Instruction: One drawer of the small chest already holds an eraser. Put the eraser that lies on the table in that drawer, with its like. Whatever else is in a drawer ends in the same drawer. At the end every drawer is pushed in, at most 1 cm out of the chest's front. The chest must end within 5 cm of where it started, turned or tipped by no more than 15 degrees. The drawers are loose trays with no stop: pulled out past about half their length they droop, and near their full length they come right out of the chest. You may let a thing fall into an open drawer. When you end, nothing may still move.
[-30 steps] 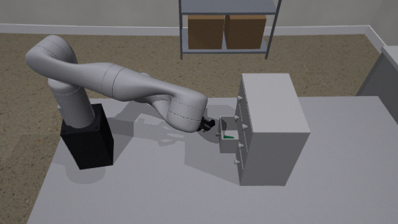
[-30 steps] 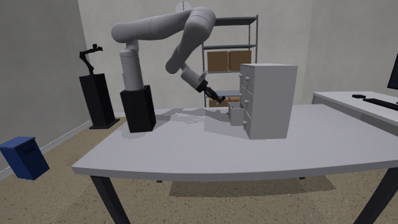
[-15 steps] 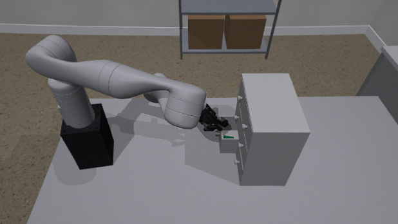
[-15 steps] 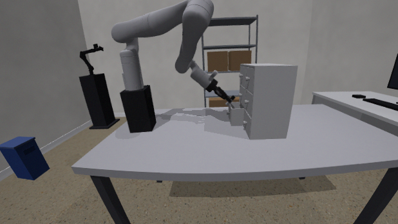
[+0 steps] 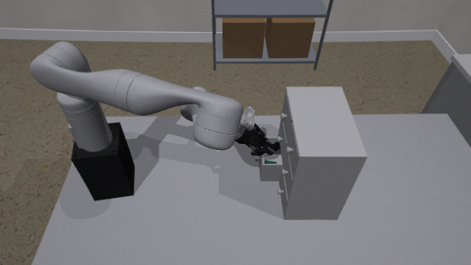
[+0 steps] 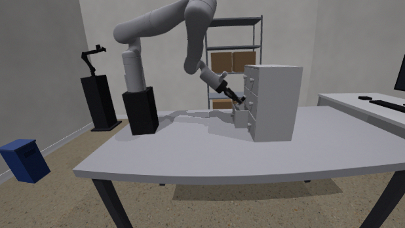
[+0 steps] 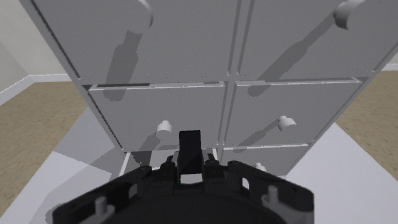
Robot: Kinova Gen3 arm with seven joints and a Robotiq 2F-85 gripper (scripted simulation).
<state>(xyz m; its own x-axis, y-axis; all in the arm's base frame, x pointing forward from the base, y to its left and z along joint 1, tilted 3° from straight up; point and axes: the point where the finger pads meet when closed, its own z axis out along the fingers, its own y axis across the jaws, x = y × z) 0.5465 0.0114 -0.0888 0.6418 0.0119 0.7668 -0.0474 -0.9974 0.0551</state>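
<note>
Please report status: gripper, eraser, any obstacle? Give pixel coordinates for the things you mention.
Gripper (image 5: 271,149) (image 6: 242,101) (image 7: 190,158) shut on eraser (image 7: 190,145). Open drawer (image 5: 270,173) (image 6: 240,119) below, green item (image 5: 270,162) inside. No blockage seen.

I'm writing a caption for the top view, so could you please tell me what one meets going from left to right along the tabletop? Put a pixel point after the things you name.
Black pedestal (image 5: 130,171) (image 6: 156,122), gripper (image 5: 275,149) (image 6: 243,101), white chest of drawers (image 5: 320,183) (image 6: 278,105) (image 7: 280,105).
</note>
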